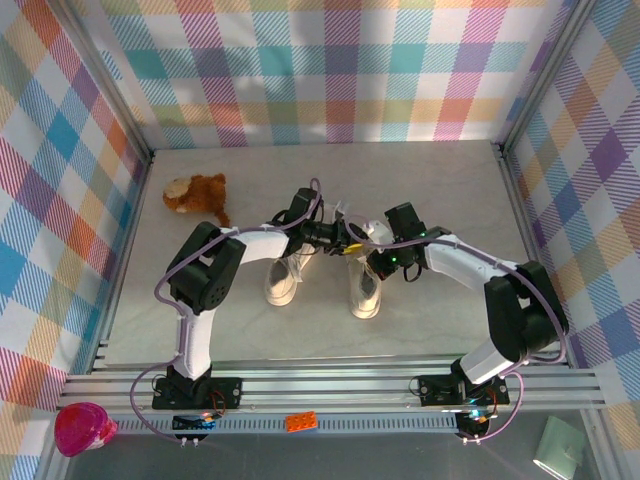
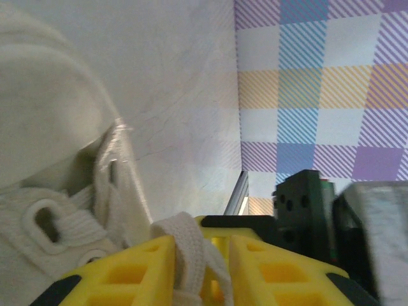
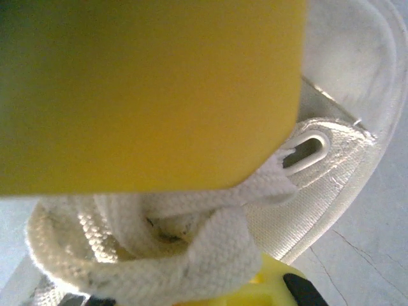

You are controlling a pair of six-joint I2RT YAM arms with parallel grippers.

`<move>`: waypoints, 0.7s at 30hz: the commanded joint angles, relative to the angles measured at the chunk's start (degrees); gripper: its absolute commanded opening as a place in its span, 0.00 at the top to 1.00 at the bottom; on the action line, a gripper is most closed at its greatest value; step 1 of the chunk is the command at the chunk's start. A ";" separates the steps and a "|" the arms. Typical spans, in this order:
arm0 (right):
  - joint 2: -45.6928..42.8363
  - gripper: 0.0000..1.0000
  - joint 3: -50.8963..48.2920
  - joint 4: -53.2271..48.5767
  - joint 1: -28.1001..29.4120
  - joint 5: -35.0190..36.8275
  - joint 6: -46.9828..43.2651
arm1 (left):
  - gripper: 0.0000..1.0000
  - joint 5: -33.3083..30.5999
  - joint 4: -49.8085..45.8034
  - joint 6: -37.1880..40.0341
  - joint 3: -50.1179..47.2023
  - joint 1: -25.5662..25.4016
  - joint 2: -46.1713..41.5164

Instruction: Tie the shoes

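Two cream shoes stand side by side mid-table, the left shoe (image 1: 283,282) and the right shoe (image 1: 365,292). Both grippers meet over the right shoe's laces. My left gripper (image 1: 348,243) comes in from the left; its yellow fingers (image 2: 140,268) stand a little apart with a white lace (image 2: 188,248) draped over one tip and running down between them (image 2: 213,247). My right gripper (image 1: 375,258) is shut on a thick lace strand (image 3: 191,268) just above the shoe's eyelet (image 3: 310,150); the strand runs between its yellow pads (image 3: 217,236).
A brown plush toy (image 1: 197,195) lies at the back left of the table. Checkered walls (image 1: 330,70) enclose the table on three sides. The right arm's black wrist (image 2: 306,210) sits close beside my left gripper.
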 commanded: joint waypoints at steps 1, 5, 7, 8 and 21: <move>-2.09 1.00 -1.41 -0.96 0.66 0.68 -2.06 | 0.74 0.35 5.37 -0.16 -1.35 0.05 -3.91; -2.56 1.00 -1.51 -1.47 0.90 1.34 -2.85 | 0.74 0.64 7.65 -0.17 -2.60 0.06 -4.57; -2.72 1.00 -1.64 -1.43 1.14 1.54 -3.07 | 0.75 0.68 7.84 0.10 -2.95 0.14 -4.62; -2.73 1.00 -1.69 -1.42 1.22 1.63 -3.21 | 0.75 0.71 7.72 0.33 -3.06 0.14 -4.54; -1.72 1.00 -1.27 -1.36 1.71 2.07 -3.85 | 0.69 0.17 -10.84 15.42 2.26 0.67 -2.10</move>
